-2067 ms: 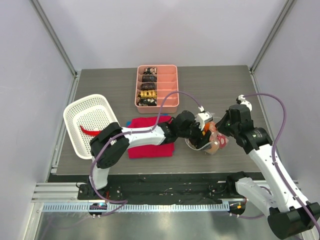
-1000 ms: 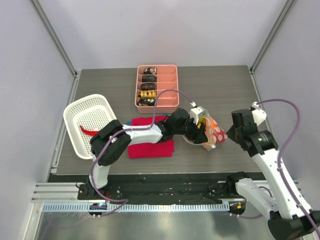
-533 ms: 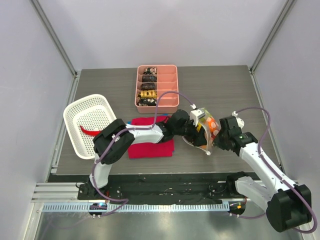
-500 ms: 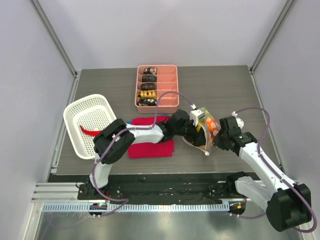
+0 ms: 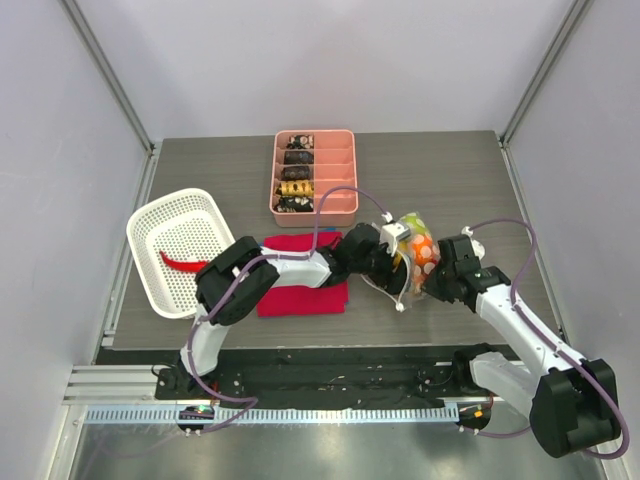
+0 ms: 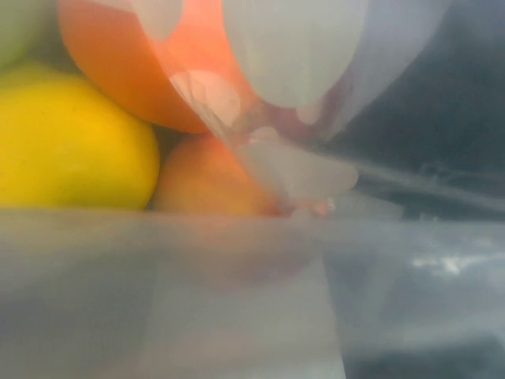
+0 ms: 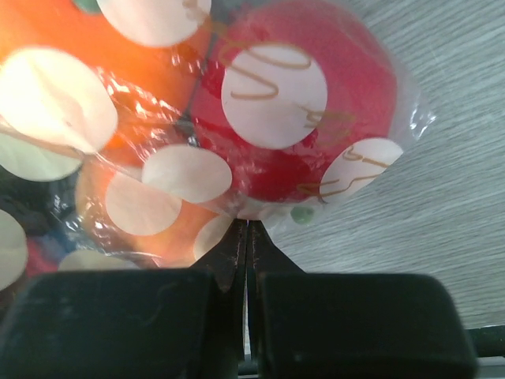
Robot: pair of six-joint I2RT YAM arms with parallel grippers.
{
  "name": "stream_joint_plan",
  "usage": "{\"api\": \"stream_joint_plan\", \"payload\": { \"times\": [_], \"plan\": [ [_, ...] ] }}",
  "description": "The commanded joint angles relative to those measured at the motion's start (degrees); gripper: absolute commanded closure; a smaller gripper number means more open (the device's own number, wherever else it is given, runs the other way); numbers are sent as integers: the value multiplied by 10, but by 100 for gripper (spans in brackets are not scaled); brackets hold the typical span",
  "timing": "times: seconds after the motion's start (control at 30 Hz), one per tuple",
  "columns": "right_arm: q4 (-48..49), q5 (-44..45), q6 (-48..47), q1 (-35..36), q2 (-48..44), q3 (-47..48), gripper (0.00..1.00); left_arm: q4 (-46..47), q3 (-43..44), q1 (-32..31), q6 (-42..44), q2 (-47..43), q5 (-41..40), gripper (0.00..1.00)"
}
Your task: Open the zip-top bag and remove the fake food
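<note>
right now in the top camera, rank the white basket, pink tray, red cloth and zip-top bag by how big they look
1. white basket, largest
2-3. pink tray and red cloth: they look about alike, and the left arm hides part of the cloth, so I won't rank them
4. zip-top bag, smallest

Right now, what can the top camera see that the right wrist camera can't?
Only the top camera shows the white basket with a red chili inside, the pink tray and the red cloth. Only the right wrist camera shows the right gripper shut on an edge of the zip-top bag, with a red fruit up close. Both show that dotted bag holding fake food.
</note>
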Motion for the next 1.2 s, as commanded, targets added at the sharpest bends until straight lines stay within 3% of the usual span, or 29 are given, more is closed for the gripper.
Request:
{"api": "stream_joint_plan", "payload": {
  "times": [0.0, 0.07, 0.1, 0.27, 0.47, 0.67, 0.9, 0.97, 1.07, 1.17],
  "plan": [
    [59, -68, 26, 9, -13, -9, 99, 49, 1, -21, -11, 25, -7, 34],
    [47, -56, 22, 9, -21, -2, 99, 68, -11, -20, -12, 15, -20, 50],
    [30, -27, 19, 9, -24, 3, 99, 67, -19, -21, -9, 10, -36, 66],
    [-15, 63, -10, 7, -24, 54, 99, -35, -18, -20, 25, -50, -71, 99],
    [-11, 113, -11, -3, 12, 95, 99, -206, 8, -20, 40, -106, -69, 100],
    [30, 105, -11, -14, 77, 97, 99, -257, -19, -21, 40, -197, -61, 100],
    [44, 120, -33, -22, 82, 92, 99, -360, -18, -20, 65, -288, -62, 100],
    [44, 119, -38, -25, 83, 96, 99, -444, 0, -20, 67, -291, -94, 100],
    [44, 118, -47, -27, 77, 101, 99, -489, -11, -20, 61, -337, -126, 100],
    [40, 109, -68, -26, 67, 113, 99, -519, -43, -18, 50, -418, -210, 100]
  ]
}}
